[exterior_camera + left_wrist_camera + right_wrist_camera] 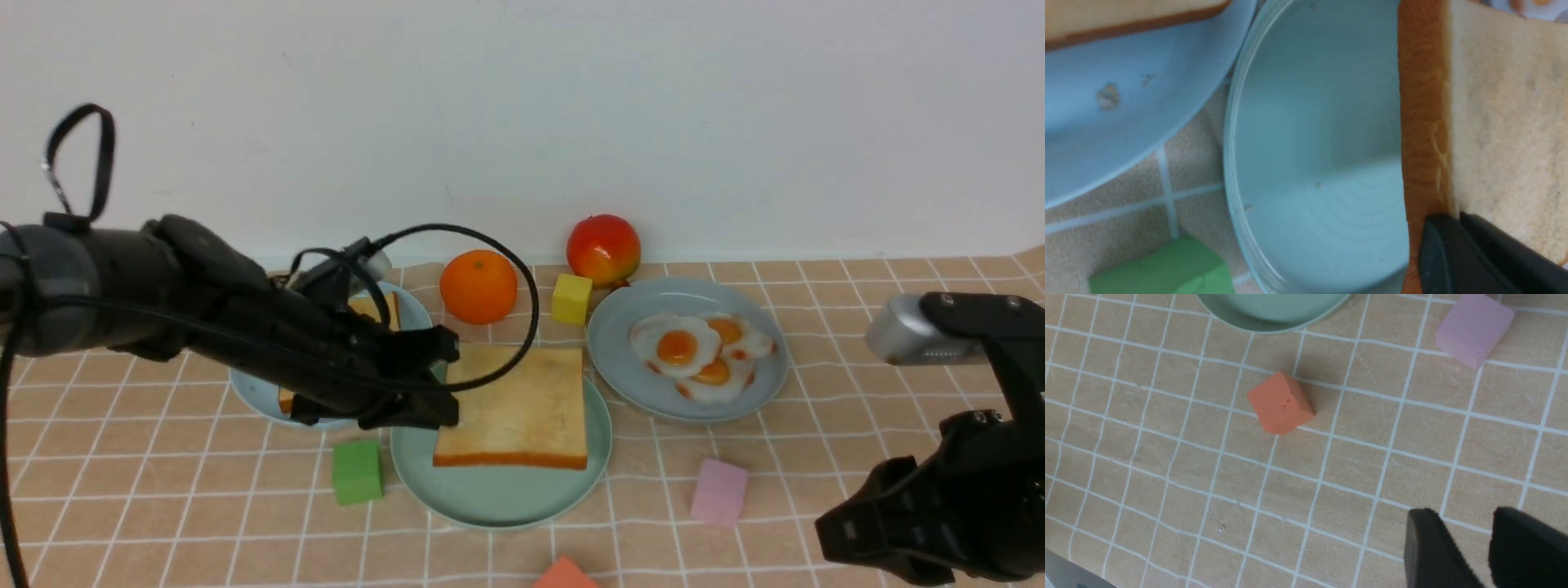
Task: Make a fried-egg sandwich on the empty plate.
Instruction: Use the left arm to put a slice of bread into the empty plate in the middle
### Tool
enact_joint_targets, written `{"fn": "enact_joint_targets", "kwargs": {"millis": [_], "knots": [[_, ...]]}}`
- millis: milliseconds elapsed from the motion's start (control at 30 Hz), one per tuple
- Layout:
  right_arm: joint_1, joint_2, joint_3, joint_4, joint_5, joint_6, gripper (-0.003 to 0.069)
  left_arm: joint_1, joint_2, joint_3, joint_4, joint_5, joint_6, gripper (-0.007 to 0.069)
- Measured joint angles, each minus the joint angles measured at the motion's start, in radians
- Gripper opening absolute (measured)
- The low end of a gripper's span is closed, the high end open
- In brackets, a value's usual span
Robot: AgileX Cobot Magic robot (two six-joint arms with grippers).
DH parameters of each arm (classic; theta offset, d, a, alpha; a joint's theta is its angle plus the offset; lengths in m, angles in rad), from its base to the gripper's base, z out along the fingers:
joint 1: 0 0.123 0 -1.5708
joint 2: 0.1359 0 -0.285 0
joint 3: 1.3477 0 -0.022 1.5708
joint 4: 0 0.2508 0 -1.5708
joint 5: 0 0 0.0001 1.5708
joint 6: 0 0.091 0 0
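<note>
**Item 1: toast slice** [516,404]. Lies flat over the far half of the mint-green plate [498,494], at scene centre. The left gripper [451,380] has it by the left crust edge, clamped tight (the left wrist view shows the black fingers [1494,261] right on that crust). Whether the slice rests on the plate or hangs just above it cannot be told.

**Item 2: second toast slice** [380,312]. On the pale blue plate [253,396], left of the mint-green one and largely hidden behind the left arm.

**Item 3: fried eggs** [694,351]. An overlapping cluster on the grey-blue plate [612,335], to the right and slightly farther back.

**Item 4: right gripper** [1466,514]. Near right, above bare checked cloth [1167,457], jaws apart with nothing between them.

**Sundries, not needed.** Orange [478,286], red fruit [602,249] and coloured cubes scattered about the plates.

**Status.** The bottom layer is at its place but not let go, so I judge this roughly the first third.

**Outstanding.** Release the slice, lay one egg on it, then set the second slice on top.
</note>
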Motion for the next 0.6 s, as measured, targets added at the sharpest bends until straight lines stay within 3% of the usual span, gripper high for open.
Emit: {"fn": "enact_joint_targets", "kwargs": {"millis": [333, 500, 600], "knots": [[0.000, 0.000, 0.000, 0.000, -0.008, 0.000, 0.0241, -0.001, 0.037, 0.002, 0.025, -0.040, -0.093, 0.0037], [0.000, 0.000, 0.000, 0.000, -0.037, 0.000, 0.0241, -0.001, 0.037, 0.002, 0.034, -0.023, -0.094, 0.0116], [0.000, 0.000, 0.000, 0.000, -0.068, 0.000, 0.0241, -0.001, 0.037, 0.002, 0.034, -0.005, -0.100, 0.0234]]}}
